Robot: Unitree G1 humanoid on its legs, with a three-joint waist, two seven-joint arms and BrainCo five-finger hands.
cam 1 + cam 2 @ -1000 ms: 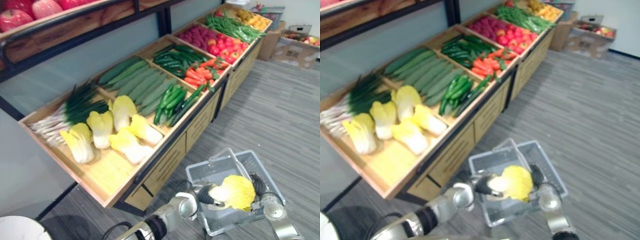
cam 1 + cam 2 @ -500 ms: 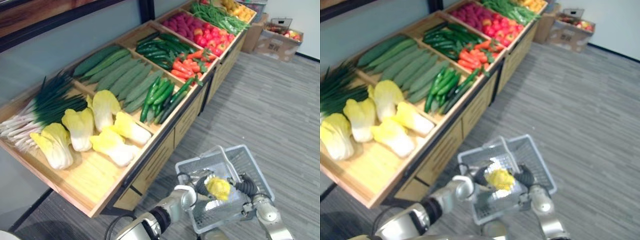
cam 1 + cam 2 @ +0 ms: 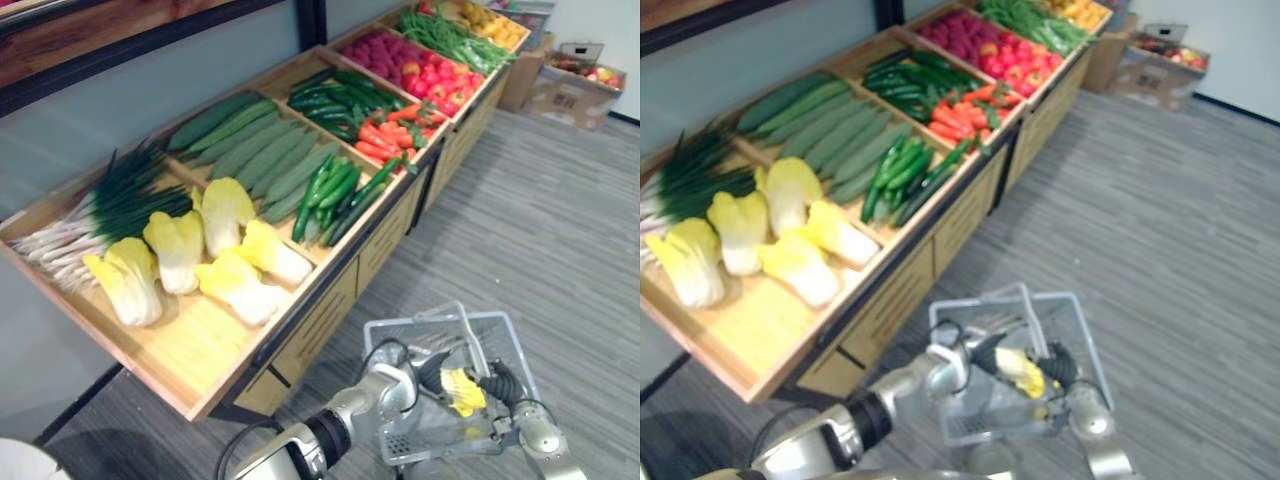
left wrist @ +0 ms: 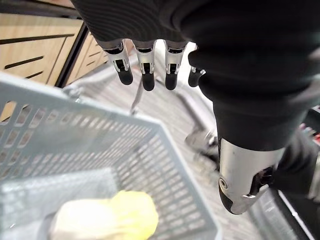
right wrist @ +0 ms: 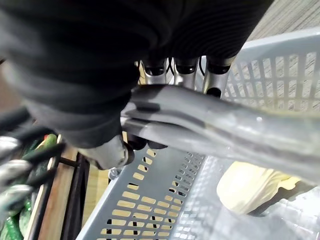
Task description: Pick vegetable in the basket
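A grey plastic basket (image 3: 400, 323) hangs low over the floor in front of the stand, and a yellow-white napa cabbage (image 3: 462, 390) lies inside it. My right hand (image 3: 503, 385) is shut on the basket's handle (image 5: 210, 125), its fingers curled round the bar. My left hand (image 3: 430, 372) hovers over the basket's near left side, fingers (image 4: 145, 75) straight and holding nothing. In the left wrist view the cabbage (image 4: 107, 220) rests on the basket floor below that hand.
A long wooden display stand (image 3: 200, 350) runs along my left with napa cabbages (image 3: 180, 250), scallions (image 3: 110, 205), cucumbers (image 3: 250, 150), green peppers (image 3: 335, 190) and carrots (image 3: 385, 140). Cardboard boxes (image 3: 575, 75) stand far right. Grey striped floor lies to the right.
My left hand opened and let the cabbage go; it dropped from above the rim into the basket. The right hand kept its hold on the handle. The camera shifted.
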